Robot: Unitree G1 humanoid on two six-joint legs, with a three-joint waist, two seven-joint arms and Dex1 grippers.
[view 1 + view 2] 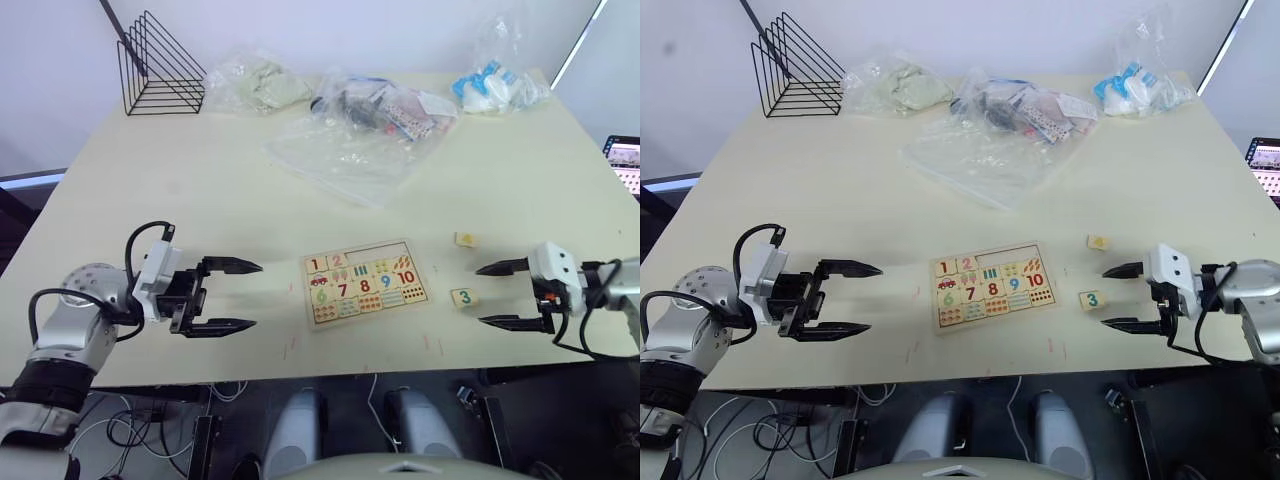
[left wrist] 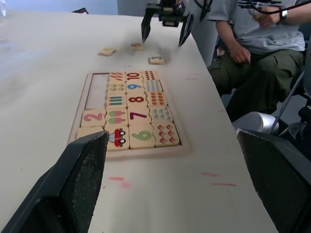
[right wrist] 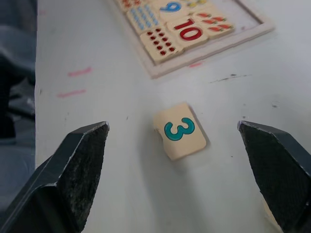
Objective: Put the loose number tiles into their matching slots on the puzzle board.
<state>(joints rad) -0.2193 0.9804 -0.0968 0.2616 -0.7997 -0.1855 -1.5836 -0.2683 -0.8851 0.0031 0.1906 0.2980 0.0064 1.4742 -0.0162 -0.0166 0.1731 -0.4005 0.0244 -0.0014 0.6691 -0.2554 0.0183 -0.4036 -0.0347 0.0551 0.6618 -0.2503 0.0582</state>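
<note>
The right gripper (image 1: 492, 296) is spread wide, the 3 tile (image 3: 180, 131) on the table just ahead of its tips. The left gripper (image 1: 240, 296), also spread, faces the board (image 1: 364, 283).

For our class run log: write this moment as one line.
left claw open, idle | right claw open just short of 3 tile | puzzle board: 1, 2 seated

Silver-grey rounded forearms; white wrist blocks; black looping cables; left gripper (image 1: 228, 295) and right gripper (image 1: 500, 294) with tapering black fingers (image 3: 80, 165), rough-grained on the inner faces.
</note>
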